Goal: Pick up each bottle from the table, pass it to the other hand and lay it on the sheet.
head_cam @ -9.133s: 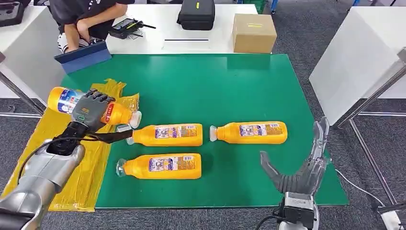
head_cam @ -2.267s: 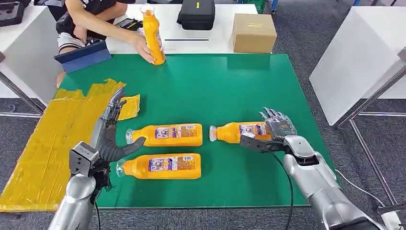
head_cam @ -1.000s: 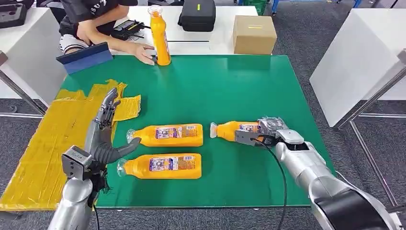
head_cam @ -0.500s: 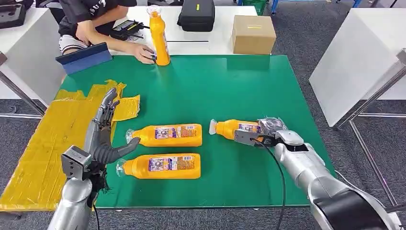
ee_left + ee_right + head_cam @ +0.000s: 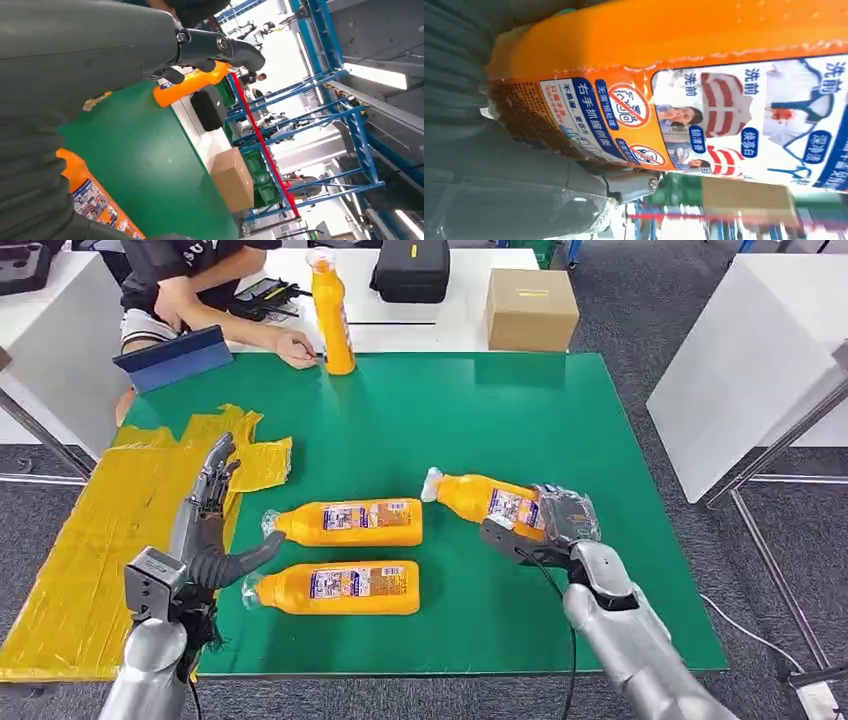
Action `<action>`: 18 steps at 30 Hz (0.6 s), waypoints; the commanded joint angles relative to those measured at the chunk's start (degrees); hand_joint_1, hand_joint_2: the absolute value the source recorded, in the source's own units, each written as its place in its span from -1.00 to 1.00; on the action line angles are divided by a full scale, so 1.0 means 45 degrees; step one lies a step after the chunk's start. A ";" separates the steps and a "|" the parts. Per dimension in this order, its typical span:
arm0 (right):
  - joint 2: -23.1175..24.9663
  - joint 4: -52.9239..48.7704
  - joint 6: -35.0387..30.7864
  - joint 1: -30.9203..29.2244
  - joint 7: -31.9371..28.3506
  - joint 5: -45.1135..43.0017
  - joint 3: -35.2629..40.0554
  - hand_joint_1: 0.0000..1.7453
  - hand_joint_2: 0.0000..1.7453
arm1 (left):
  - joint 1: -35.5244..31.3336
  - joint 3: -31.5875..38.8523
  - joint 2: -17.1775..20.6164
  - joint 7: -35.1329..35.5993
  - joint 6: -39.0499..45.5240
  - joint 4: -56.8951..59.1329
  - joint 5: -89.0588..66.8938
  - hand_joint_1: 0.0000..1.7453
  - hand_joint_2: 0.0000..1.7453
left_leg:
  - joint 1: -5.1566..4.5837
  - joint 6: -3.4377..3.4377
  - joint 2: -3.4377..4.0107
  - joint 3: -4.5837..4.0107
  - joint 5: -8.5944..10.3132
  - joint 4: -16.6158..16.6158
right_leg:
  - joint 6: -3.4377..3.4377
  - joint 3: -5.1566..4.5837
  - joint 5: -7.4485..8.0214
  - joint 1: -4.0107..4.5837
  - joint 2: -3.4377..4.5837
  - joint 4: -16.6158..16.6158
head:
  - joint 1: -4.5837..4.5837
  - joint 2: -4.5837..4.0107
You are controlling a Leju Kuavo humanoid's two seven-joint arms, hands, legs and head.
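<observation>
While your right hand (image 5: 556, 525) grips the bottle (image 5: 480, 500), its cap points toward the table's left edge. Your left hand (image 5: 205, 530) waits there, fingers spread wide.

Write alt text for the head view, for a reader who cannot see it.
The robot's right hand grips an orange bottle, its capped end tilted up off the green table. Two more orange bottles lie side by side near the open left hand, which hovers by the yellow sheet. At the far edge, a person's hand rests beside an upright bottle.

Robotics lab: white benches (image 5: 400, 320), blue racking (image 5: 320, 95), grey carpet (image 5: 640, 300)
</observation>
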 commanded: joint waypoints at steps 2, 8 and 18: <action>0.1111 -0.5504 -0.1516 0.2115 -0.1113 -0.0553 -0.2189 1.00 1.00 | -0.0656 0.0222 -0.0287 0.0403 0.0078 0.0467 -0.0220 -1.00 1.00 | 0.0006 -0.0061 -0.0044 0.0031 -0.0035 0.0020 | -0.0020 0.0037 -0.0049 0.0005 -0.0056 0.0023 | 0.0000 0.0000; 0.1856 -0.5722 -0.2782 0.2754 -0.3219 -0.3325 -0.2475 1.00 1.00 | -0.0239 -0.0138 -0.0243 0.0896 -0.0475 -0.0124 0.0071 -1.00 1.00 | 0.0010 -0.0043 0.0017 0.0008 -0.0022 0.0005 | -0.0016 -0.0001 -0.0015 0.0010 0.0001 0.0002 | 0.0000 0.0000; 0.2423 -0.3810 -0.2627 0.1984 -0.4700 -0.5780 -0.1893 1.00 1.00 | -0.0394 -0.0852 -0.0017 0.1380 -0.0839 -0.0024 0.0856 -1.00 1.00 | 0.0003 -0.0041 0.0051 0.0026 -0.0015 -0.0004 | -0.0014 0.0006 -0.0009 0.0003 0.0010 -0.0002 | 0.0005 0.0000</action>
